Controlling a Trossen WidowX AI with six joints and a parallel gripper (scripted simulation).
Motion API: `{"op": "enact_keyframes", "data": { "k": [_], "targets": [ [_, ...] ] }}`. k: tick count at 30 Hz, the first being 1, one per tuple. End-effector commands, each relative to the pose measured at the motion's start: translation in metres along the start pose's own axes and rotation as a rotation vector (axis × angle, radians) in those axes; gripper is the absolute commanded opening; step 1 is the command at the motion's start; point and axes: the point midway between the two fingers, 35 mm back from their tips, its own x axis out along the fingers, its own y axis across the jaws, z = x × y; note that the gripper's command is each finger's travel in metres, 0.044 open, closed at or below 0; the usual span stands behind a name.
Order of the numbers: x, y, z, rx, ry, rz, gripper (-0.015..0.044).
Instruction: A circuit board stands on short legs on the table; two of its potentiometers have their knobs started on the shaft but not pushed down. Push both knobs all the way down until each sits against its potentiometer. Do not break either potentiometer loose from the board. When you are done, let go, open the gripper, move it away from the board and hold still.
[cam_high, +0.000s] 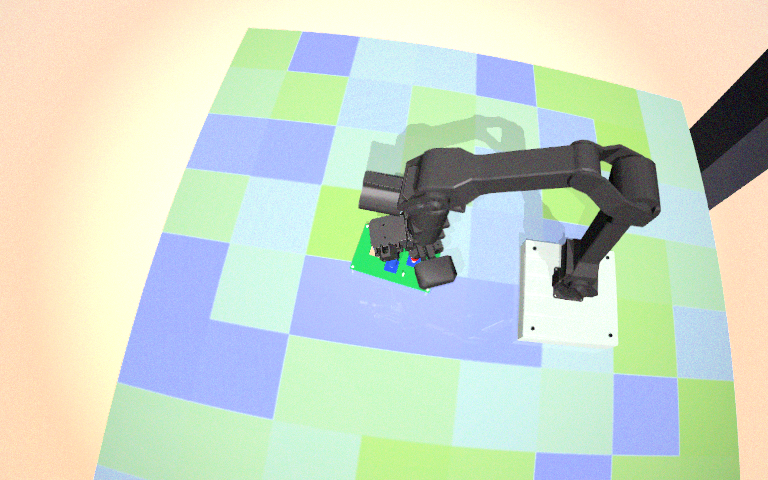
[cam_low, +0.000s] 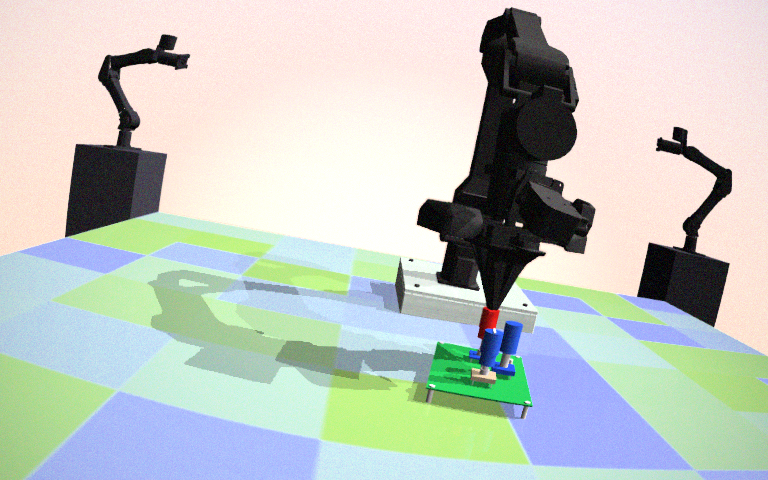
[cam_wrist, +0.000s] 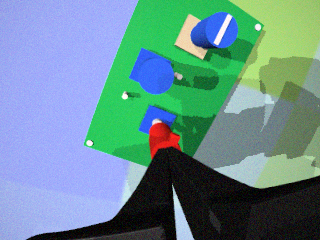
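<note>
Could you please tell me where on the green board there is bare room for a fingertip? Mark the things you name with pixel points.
The green board (cam_low: 453, 380) (cam_wrist: 107, 117) looks bare along its long edge beside the lone white pin (cam_wrist: 125, 95). It is crowded around the red knob (cam_low: 488, 322) (cam_wrist: 161, 137), under the closed end effector (cam_low: 494, 308) (cam_wrist: 166, 154).

Green board, three knobs (one red), raised

The arm arches forward and down, its end effector pointing downward with fingertips closed together.
</note>
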Motion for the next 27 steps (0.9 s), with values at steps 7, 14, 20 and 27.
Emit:
{"op": "enact_keyframes", "data": {
  "k": [7,14,20,27],
  "targets": [
    [0.0033,-0.0003,-0.0006,0.006,0.003,-0.003,0.0000],
    [0.0069,-0.0003,-0.0006,0.006,0.003,-0.003,0.0000],
    [0.0076,-0.0003,-0.0006,0.006,0.003,-0.003,0.0000],
    [0.0096,-0.0003,-0.0007,0.006,0.003,-0.003,0.0000]
  ]
}}
